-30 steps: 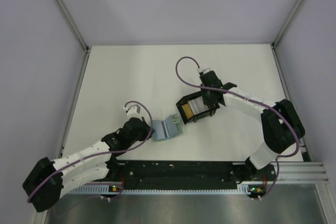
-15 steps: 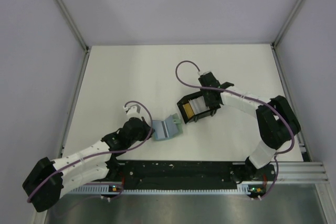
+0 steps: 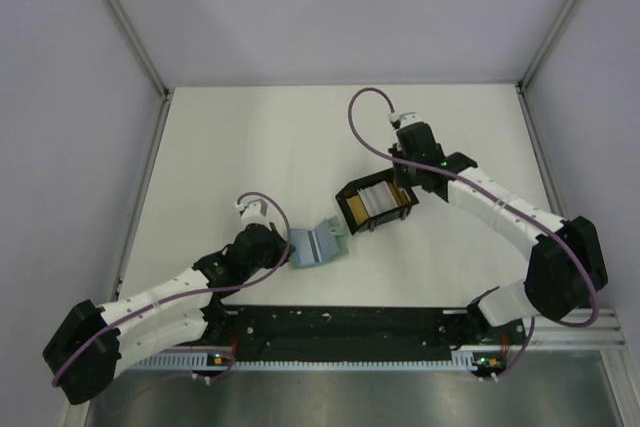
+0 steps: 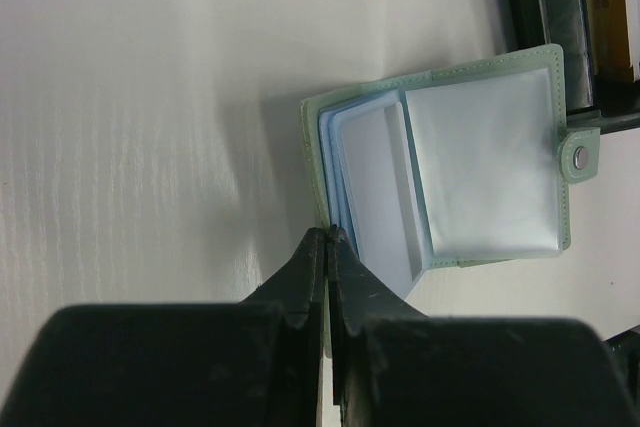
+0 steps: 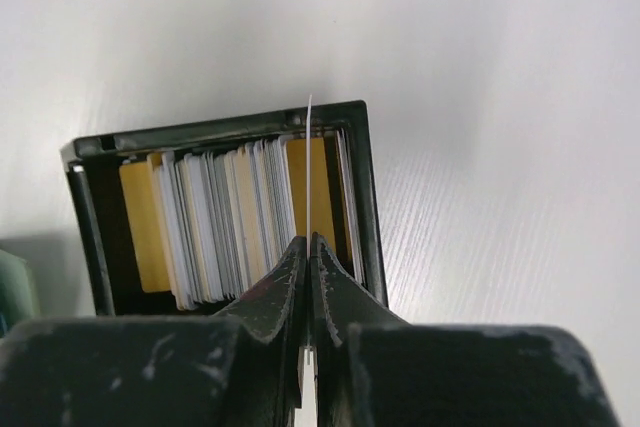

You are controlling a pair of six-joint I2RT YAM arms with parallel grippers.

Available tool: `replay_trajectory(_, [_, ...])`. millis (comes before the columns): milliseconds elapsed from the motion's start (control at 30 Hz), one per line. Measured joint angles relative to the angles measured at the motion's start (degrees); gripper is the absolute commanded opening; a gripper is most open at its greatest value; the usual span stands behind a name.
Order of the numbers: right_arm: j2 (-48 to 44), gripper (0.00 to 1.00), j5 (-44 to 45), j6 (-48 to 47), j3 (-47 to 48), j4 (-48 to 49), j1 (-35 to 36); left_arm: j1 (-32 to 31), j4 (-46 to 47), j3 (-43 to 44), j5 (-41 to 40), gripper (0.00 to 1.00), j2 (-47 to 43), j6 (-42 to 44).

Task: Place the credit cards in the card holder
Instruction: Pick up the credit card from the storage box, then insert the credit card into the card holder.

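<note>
The sage-green card holder (image 3: 318, 243) lies open on the table, its pale blue slotted inside up; it also shows in the left wrist view (image 4: 470, 157). My left gripper (image 4: 331, 235) is shut on the holder's left edge and pins it. A black box (image 3: 374, 205) holds several white and yellow-orange credit cards (image 5: 230, 222) standing on edge. My right gripper (image 5: 309, 243) is shut on one thin white card (image 5: 309, 162), seen edge-on, held above the box's right end. In the top view the right gripper (image 3: 408, 179) hangs over the box's far right side.
The white table (image 3: 250, 147) is bounded by metal rails at left, right and back. A black rail with the arm bases (image 3: 350, 332) runs along the near edge. The box stands just right of the holder.
My right arm has risen, lifting one white card out of the box. The left gripper and the holder have not moved.
</note>
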Motion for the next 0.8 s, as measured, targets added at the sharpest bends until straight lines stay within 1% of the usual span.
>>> replay_trajectory(100, [-1.1,0.00,-3.3,1.5,0.2,1.3,-1.2,0.0,0.0,0.0,0.2,0.00,0.0,0.0])
replay_trajectory(200, [-1.2,0.00,-9.0,4.5,-0.9,3.0,-3.2,0.0,0.0,0.0,0.4,0.00,0.0,0.1])
replay_trajectory(367, [-4.5,0.00,-26.3,13.7,-8.8,10.8,-10.2,0.0,0.0,0.0,0.4,0.00,0.0,0.2])
replay_trajectory(467, [-6.1,0.00,-37.5,20.7,-12.8,17.1,-13.5,0.0,0.0,0.0,0.4,0.00,0.0,0.2])
replay_trajectory(600, [-7.4,0.00,-50.2,32.5,-17.7,29.3,-14.2,0.0,0.0,0.0,0.4,0.00,0.0,0.2])
replay_trajectory(700, [-9.0,0.00,-56.5,42.1,-22.2,38.5,-14.2,0.0,0.0,0.0,0.4,0.00,0.0,0.2])
replay_trajectory(800, [-10.6,0.00,-60.8,51.3,-26.3,47.5,-14.2,0.0,0.0,0.0,0.4,0.00,0.0,0.2])
